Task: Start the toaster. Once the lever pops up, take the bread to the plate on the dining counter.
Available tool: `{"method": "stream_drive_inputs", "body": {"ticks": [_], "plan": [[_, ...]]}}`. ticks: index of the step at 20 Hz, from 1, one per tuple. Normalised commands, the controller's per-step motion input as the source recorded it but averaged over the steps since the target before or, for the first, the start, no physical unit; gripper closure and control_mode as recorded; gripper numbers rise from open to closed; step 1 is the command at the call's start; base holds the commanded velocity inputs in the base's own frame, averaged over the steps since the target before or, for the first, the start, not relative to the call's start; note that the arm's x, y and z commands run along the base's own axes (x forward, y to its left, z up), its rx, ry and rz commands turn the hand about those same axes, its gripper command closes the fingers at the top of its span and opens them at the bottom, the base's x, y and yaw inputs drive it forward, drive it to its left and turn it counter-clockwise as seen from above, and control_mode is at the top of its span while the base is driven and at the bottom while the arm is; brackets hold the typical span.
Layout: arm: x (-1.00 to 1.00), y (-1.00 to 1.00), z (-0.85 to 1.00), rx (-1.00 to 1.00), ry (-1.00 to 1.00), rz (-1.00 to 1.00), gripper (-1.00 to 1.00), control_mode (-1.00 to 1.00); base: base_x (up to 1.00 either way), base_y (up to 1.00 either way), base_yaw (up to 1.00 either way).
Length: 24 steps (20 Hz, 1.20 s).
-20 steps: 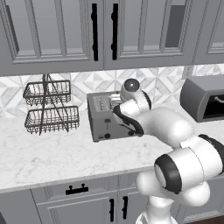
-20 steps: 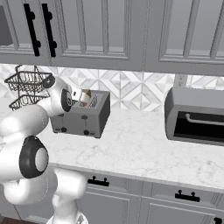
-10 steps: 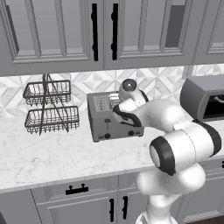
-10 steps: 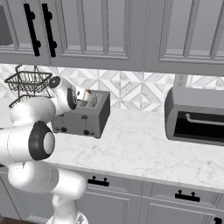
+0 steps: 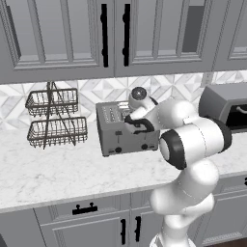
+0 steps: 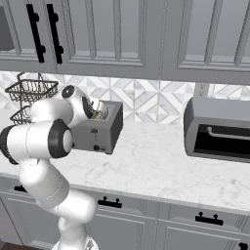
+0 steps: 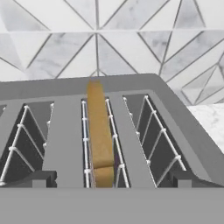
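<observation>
- Grey metal, boxy, with four slots on top, the toaster (image 5: 126, 131) stands on the white marble counter (image 5: 72, 173), back near the tiled wall rather than at the front edge.
- From the hand view, a thin tan-brown slice of bread (image 7: 99, 131) stands upright on edge in one of the middle slots, between the thin wire guides, with its top edge just above the slot.
- The slots on either side of it look dark, with nothing but wire guides showing.
- On the toaster's front panel small dark controls are visible low down, too small to tell apart.
- The white robot arm bends over the toaster, and its two-finger gripper (image 7: 112, 177) hangs right above the slots, close to the bread.
- Its two dark fingertips (image 7: 39, 178) stand spread as wide as they go, one on each side of the slice, and they grasp nothing.
- A black wire two-tier basket rack (image 5: 55, 118) sits on the same counter towards the left end, close beside the toaster.
- A larger dark grey box-shaped appliance (image 6: 218, 129) sits towards the right end.
</observation>
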Motion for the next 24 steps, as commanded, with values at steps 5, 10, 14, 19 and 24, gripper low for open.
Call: {"method": "stream_drive_inputs", "body": {"ticks": [5, 10, 14, 19, 24], "plan": [[0.36, 0.15, -0.33, 0.00, 0.00, 0.00, -1.00, -1.00, 0.00, 0.00, 0.00], [0.45, 0.00, -0.24, 0.00, 0.00, 0.00, -1.00, -1.00, 0.00, 0.00, 0.00], [0.39, 0.00, -0.25, 0.00, 0.00, 0.00, -1.00, -1.00, 0.00, 0.00, 0.00], [0.06, 0.00, -0.30, 0.00, -0.02, -0.01, 1.00, -1.00, 0.00, 0.00, 0.00], [-0.01, 0.00, -0.06, -0.02, -0.19, -0.02, 1.00, -1.00, 0.00, 0.00, 0.00]]}}
